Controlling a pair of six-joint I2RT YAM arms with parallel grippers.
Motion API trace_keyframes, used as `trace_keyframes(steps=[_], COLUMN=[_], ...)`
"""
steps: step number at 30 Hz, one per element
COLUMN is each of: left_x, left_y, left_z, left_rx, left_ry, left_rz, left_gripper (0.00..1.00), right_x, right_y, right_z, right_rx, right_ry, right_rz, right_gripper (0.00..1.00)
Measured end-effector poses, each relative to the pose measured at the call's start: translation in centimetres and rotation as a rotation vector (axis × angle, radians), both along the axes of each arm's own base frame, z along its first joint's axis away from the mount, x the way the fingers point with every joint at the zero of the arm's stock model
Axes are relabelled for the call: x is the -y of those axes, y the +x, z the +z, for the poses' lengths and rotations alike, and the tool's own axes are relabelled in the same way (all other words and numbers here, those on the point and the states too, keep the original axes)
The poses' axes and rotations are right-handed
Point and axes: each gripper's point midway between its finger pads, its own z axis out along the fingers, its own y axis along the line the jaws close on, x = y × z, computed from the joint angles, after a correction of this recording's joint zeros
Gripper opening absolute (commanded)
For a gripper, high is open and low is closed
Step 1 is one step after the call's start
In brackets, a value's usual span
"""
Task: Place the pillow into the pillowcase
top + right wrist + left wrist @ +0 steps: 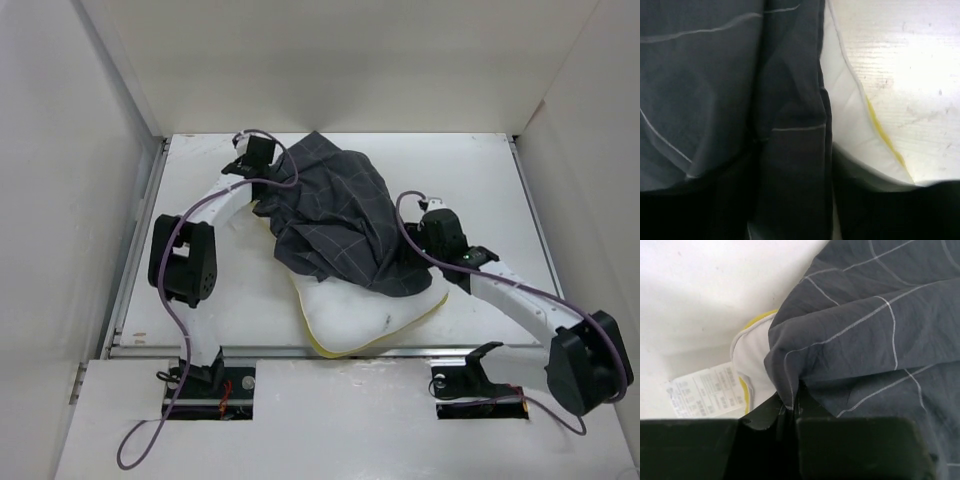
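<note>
Clearly the left jaws clamp a fold of the dark charcoal-grey grid-patterned cloth pillowcase; the right jaws' state I cannot tell. Between them lies the plump white yellow-piped pillow, half-covered, bare end nearest the right jaws.

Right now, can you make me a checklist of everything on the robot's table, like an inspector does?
Surface: white table, bare around the bedding.
Job's things: pillowcase covers the pillow's far part; pillow near end is bare, care label showing.
Clutter: nothing seen.
Grippers: left gripper pinches a pillowcase fold; right gripper is at the pillowcase's edge, grip hidden.
Cables: purple cables run along both arms; one loop lies by the left base.
Surroundings: white walls on three sides.
</note>
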Motion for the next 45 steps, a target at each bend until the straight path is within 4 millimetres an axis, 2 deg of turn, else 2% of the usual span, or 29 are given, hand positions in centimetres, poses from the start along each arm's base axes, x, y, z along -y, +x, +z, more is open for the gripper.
trace_keyframes(steps=[1,3,5,7,9,12,15,18,19,21,24,27,29,32,33,35,37,38,39,41,43,45], left_x=[-0.1,-0.3,-0.9,-1.8,-2.9,-5.1,-7.7,-9.4,-9.7,-9.6,-9.3,-8.9,-8.8,-9.7,-10.6,-12.9,-15.7,-17.2,-18.9,-22.9,-26.4,-29.7], left_y=[0.1,0.2,0.0,-0.5,-1.6,-5.9,-12.3,-17.6,-19.0,-20.2,-18.7,-15.3,-12.6,-8.1,-6.6,-4.0,-1.9,-1.0,-0.4,0.2,0.3,-0.3], left_z=[0.5,2.0,4.7,9.3,16.1,27.8,37.6,42.9,44.2,45.1,43.5,40.1,37.3,31.9,29.6,25.1,20.0,17.6,15.3,11.4,8.9,7.2], left_rx=[0.006,0.029,0.07,0.154,0.3,0.565,0.826,0.993,1.035,1.068,1.018,0.908,0.828,0.681,0.621,0.508,0.382,0.32,0.262,0.158,0.094,0.049], left_ry=[0.001,0.011,0.028,0.04,0.03,-0.011,-0.078,-0.136,-0.153,-0.168,-0.147,-0.093,-0.044,0.042,0.071,0.115,0.142,0.151,0.155,0.161,0.163,0.158], left_rz=[-0.004,-0.008,0.002,0.022,0.053,0.097,0.145,0.158,0.149,0.128,0.131,0.152,0.181,0.236,0.265,0.328,0.388,0.415,0.452,0.534,0.61,0.685], left_gripper=[0.0,0.0,0.0,0.0,0.0,0.0,0.0,0.0,0.0,0.0,0.0,0.0,0.0,0.0,0.0,0.0,0.0,0.0,0.0,0.0,0.0,0.0], right_x=[-0.1,-0.5,-1.1,-1.8,-2.6,-2.9,-0.9,2.2,3.2,4.5,5.0,4.7,4.6,4.6,4.6,4.3,3.6,3.2,2.9,3.0,3.6,3.9], right_y=[0.2,0.9,1.9,3.1,4.4,4.7,3.9,3.5,3.5,3.5,4.6,7.6,10.4,14.7,16.2,18.6,20.6,21.4,22.1,22.7,22.7,22.4], right_z=[-0.3,0.1,1.8,4.8,9.4,16.9,22.8,26.6,27.8,29.6,30.9,30.2,27.8,22.2,19.9,16.0,13.0,12.0,11.4,11.0,11.3,11.9], right_rx=[-0.005,0.0,0.035,0.097,0.206,0.386,0.54,0.619,0.637,0.655,0.636,0.589,0.528,0.396,0.345,0.264,0.21,0.197,0.19,0.186,0.19,0.205], right_ry=[-0.009,-0.009,-0.002,0.012,0.038,0.079,0.075,0.013,-0.007,-0.037,-0.092,-0.141,-0.186,-0.257,-0.28,-0.315,-0.335,-0.341,-0.345,-0.357,-0.355,-0.338], right_rz=[0.004,0.002,0.013,0.03,0.054,0.068,0.018,-0.103,-0.145,-0.197,-0.217,-0.232,-0.242,-0.241,-0.236,-0.224,-0.211,-0.207,-0.206,-0.221,-0.247,-0.268], right_gripper=[0.0,0.0,0.0,0.0,0.0,0.0,0.0,0.0,0.0,0.0,0.0,0.0,0.0,0.05,0.05,0.13,0.44,0.65,0.98,1.0,1.0,1.0])
